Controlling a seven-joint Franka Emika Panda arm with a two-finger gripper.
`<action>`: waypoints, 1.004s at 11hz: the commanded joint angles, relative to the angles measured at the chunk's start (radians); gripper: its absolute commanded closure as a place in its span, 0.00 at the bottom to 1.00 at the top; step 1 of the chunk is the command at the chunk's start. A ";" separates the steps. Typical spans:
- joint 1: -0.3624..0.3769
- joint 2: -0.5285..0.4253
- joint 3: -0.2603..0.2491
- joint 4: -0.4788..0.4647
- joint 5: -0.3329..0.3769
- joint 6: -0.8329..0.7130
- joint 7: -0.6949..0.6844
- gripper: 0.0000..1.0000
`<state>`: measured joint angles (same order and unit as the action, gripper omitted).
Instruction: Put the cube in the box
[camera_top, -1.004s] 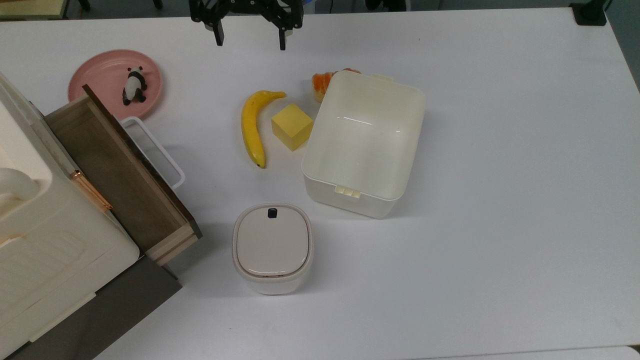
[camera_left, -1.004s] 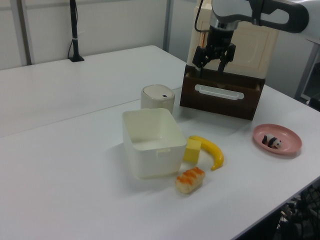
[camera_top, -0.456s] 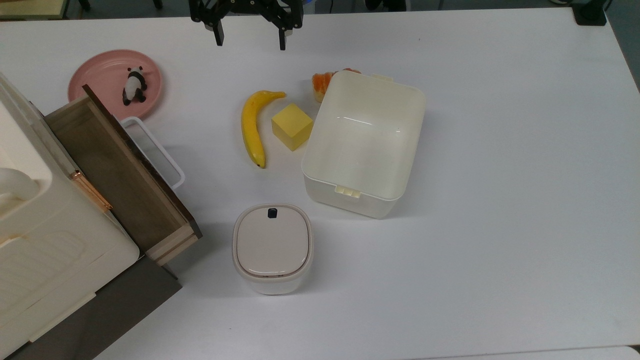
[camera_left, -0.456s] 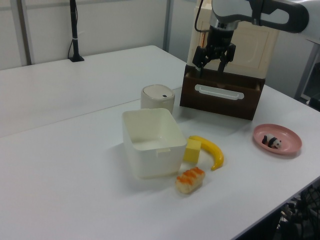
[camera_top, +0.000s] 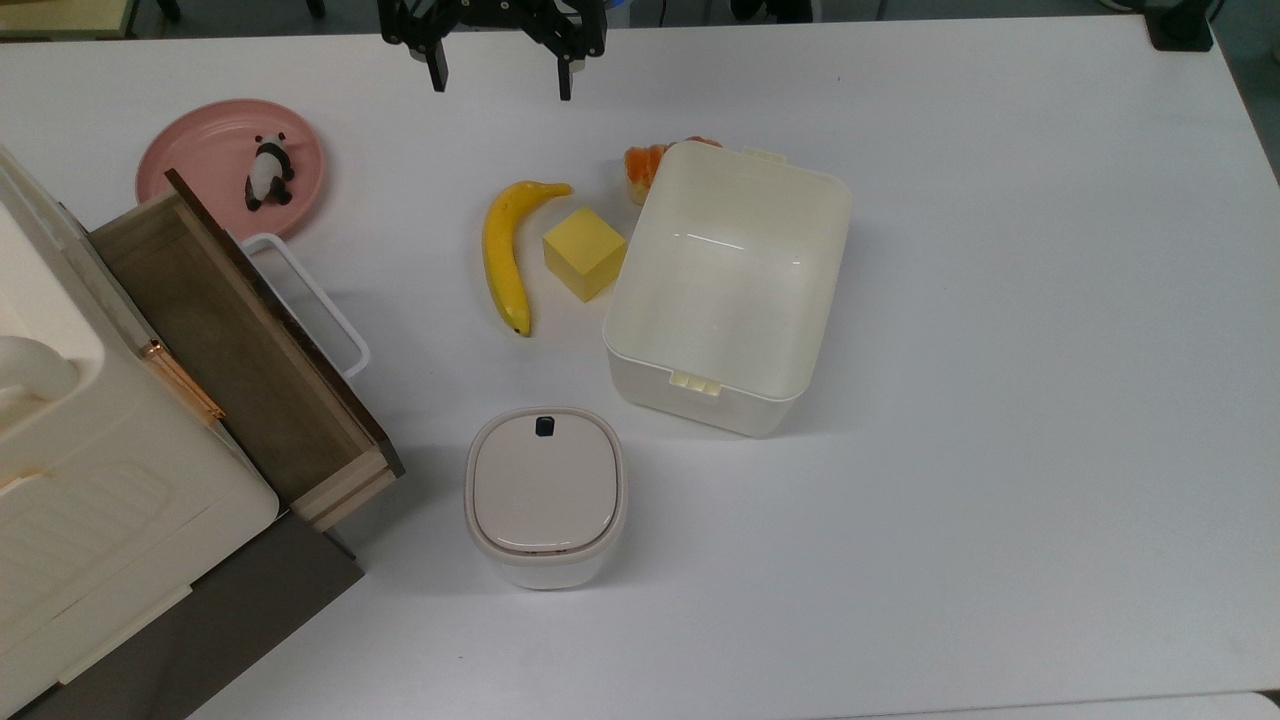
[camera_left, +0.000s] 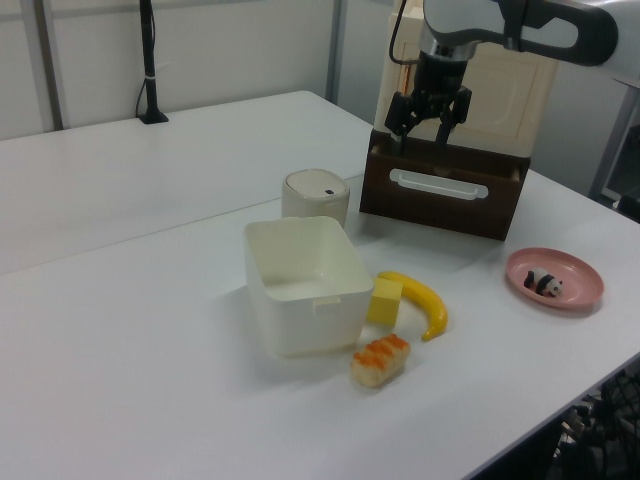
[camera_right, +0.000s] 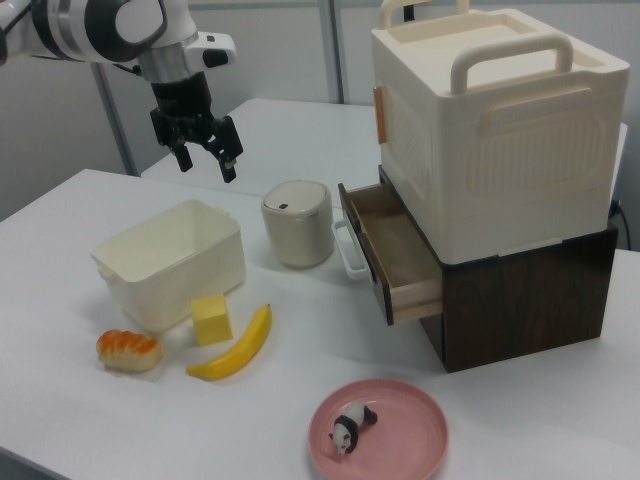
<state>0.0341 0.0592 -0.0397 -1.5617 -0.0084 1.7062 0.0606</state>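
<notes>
A broad white counter (camera_top: 1000, 400) carries everything, its matte top bare toward the top view's right; in the left view a second white table (camera_left: 180, 150) stands behind it with a black pole (camera_left: 148, 60) clamped at its far edge, and pale wall panels close off the room. The cube (camera_top: 584, 252) sits on the counter between the banana (camera_top: 503, 252) and the box (camera_top: 728, 285), just beside the box's wall on the top view's left — outside it. The box is open-topped with nothing inside. A piece of toy sushi (camera_right: 128, 350) lies near the box's corner. The lidded bin (camera_top: 545, 495) stands apart, nearer the open wooden drawer (camera_top: 235, 345), which juts from a dark cabinet under a large cream case (camera_right: 490, 130). A pink plate (camera_top: 205, 150) holds a small panda figure (camera_top: 268, 172). The end effector (camera_top: 498, 85) hangs above the counter at the top view's upper edge, well apart from the cube, its two fingers spread wide and holding nothing.
</notes>
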 joint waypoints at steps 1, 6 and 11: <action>0.021 -0.038 -0.020 -0.058 0.005 0.003 -0.243 0.00; 0.026 -0.029 -0.016 -0.081 -0.099 -0.106 -0.788 0.00; 0.026 -0.047 -0.011 -0.242 -0.121 0.059 -0.970 0.00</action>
<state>0.0374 0.0593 -0.0397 -1.6771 -0.1143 1.6478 -0.8698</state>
